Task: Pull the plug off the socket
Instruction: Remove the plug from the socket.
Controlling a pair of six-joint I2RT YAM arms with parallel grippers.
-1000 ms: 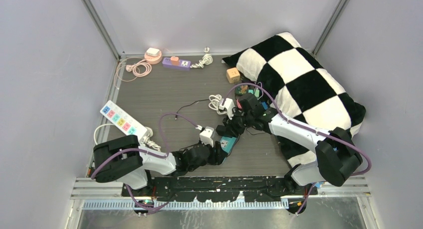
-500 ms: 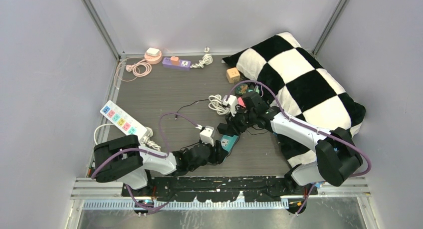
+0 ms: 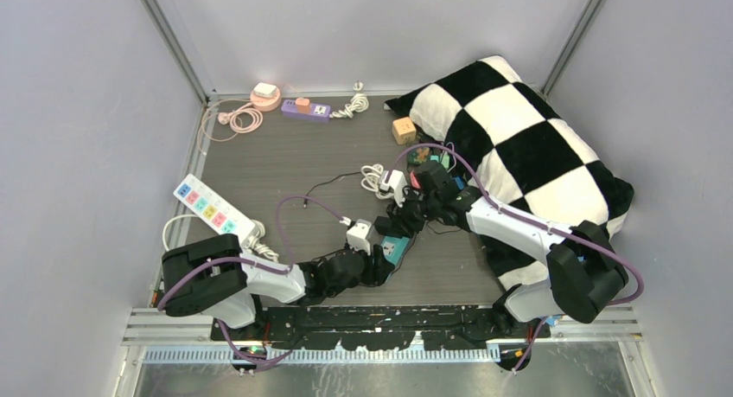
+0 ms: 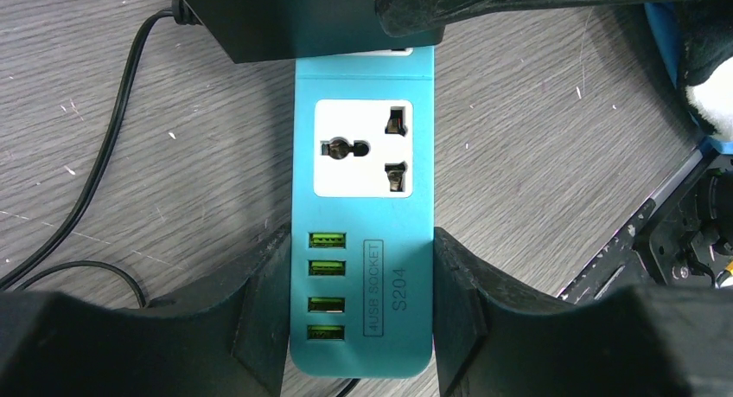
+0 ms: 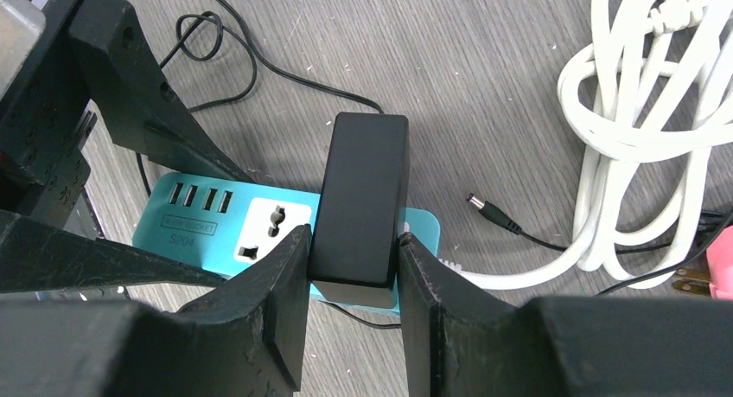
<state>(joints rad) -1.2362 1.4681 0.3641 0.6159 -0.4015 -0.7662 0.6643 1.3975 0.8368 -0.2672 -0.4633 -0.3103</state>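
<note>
The left gripper [image 4: 361,315] is clenched on the teal socket [image 4: 363,86]. Its 2 fingers [image 4: 259,310] press the long sides at the end with the 4 USB ports [image 4: 327,284]. The right gripper [image 5: 353,284] grasps the black plug [image 5: 361,198], with 1 finger on each broad side. The plug stands upright on the socket at the end away from the USB ports; I cannot tell whether its pins are fully in. The outlet [image 4: 363,148] next to it is bare.

The socket lies flat on the table [image 5: 484,51], near the front edge, between the 2 arms. A thin black cord [image 4: 104,155] leaves the plug and curls over the table. Beside the plug lie a barrel connector [image 5: 488,214] and a bundle of white cable [image 5: 640,129].

Farther out are a white strip [image 3: 207,205] at the left, a purple strip [image 3: 305,109] at the back, and a checked pillow [image 3: 519,146] on the right.
</note>
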